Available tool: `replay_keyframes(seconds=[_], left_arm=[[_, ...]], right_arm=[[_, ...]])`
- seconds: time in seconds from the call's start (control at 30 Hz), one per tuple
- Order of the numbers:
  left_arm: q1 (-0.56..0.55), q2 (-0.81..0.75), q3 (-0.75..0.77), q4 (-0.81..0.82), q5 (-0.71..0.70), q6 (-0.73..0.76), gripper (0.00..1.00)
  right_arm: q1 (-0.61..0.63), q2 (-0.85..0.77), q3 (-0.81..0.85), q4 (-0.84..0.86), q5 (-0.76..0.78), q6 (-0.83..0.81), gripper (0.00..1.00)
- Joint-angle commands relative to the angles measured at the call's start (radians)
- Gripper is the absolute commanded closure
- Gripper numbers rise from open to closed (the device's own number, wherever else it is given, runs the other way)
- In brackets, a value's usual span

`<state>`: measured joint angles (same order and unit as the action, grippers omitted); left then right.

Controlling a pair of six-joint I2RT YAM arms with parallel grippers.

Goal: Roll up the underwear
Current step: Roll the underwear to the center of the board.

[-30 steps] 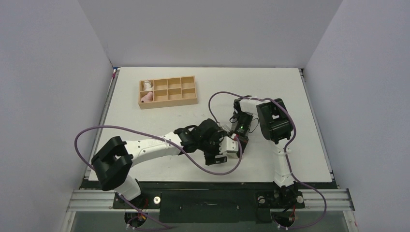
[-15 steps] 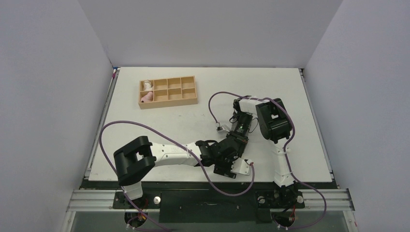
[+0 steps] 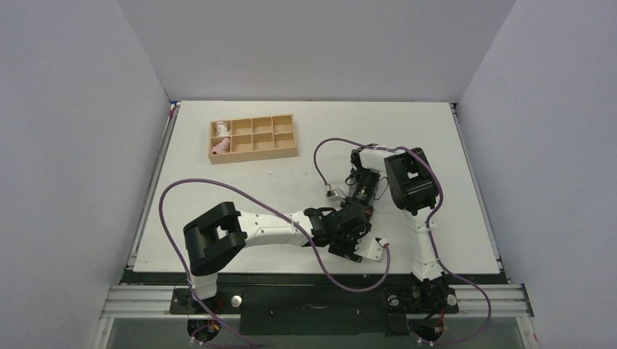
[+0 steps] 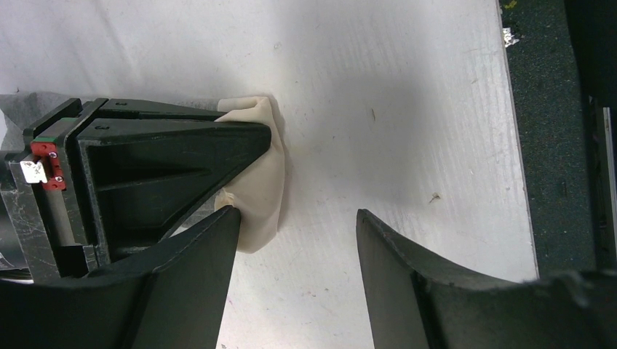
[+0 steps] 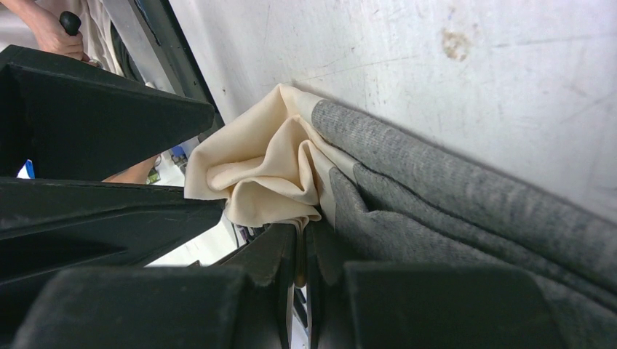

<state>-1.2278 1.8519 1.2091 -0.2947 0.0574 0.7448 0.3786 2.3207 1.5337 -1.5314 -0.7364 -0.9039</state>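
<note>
Top view: the left gripper (image 3: pixel 353 231) and right gripper (image 3: pixel 361 213) meet tip to tip near the front edge of the white table (image 3: pixel 240 182); the cloth is hidden beneath them.
Left wrist view: the left gripper's jaws are wide apart and hold nothing. One black fingertip (image 4: pixel 222 225) touches the bunched pale beige edge of the dark grey soft fabric underwear (image 4: pixel 258 189).
Right wrist view: the right gripper's jaws are nearly closed, pinching the underwear where beige meets grey. The garment lies on the table.
</note>
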Motion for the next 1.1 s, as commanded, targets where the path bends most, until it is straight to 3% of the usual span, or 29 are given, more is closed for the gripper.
replay_keyframes(seconds=[0.0,0.7,0.9,1.07], left_arm=[[0.009,0.007,0.055,-0.011,0.027,0.004,0.44],[0.063,0.082,0.06,0.031,0.076,-0.009,0.52],[0.069,0.102,0.063,0.037,0.092,-0.017,0.67],[0.078,0.114,0.061,0.04,0.108,-0.026,0.73]], right_arm=[[-0.002,0.024,0.015,0.08,0.018,-0.032,1.0],[-0.003,0.023,0.017,0.055,0.01,-0.068,1.0],[-0.004,0.023,0.017,0.05,0.008,-0.076,1.0],[-0.003,0.022,0.018,0.047,0.006,-0.079,1.0]])
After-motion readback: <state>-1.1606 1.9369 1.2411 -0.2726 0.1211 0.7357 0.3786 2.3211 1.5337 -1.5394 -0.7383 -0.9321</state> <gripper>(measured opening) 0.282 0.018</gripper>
